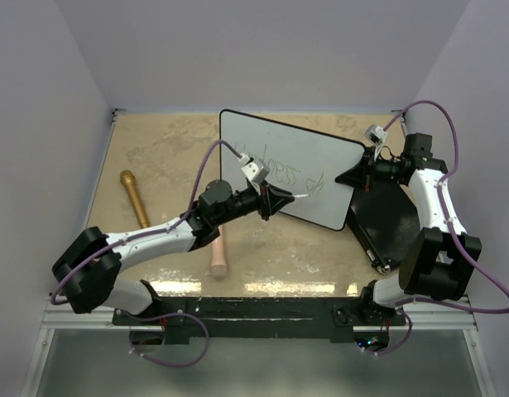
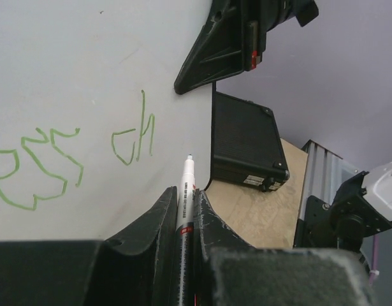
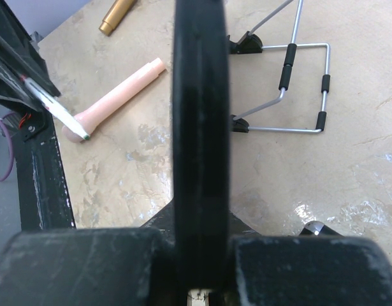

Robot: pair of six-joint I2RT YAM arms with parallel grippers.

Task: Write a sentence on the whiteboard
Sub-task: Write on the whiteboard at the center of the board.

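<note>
White whiteboard, green sentence, black case, gold cylinder, pink club, mottled beige table

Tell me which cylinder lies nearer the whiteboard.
The pink one, partly under the left arm; the gold one lies farther left of the whiteboard.

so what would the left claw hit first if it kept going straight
Probably the whiteboard: the marker in the left claw points at its surface just right of the green writing; gap unclear.
</note>
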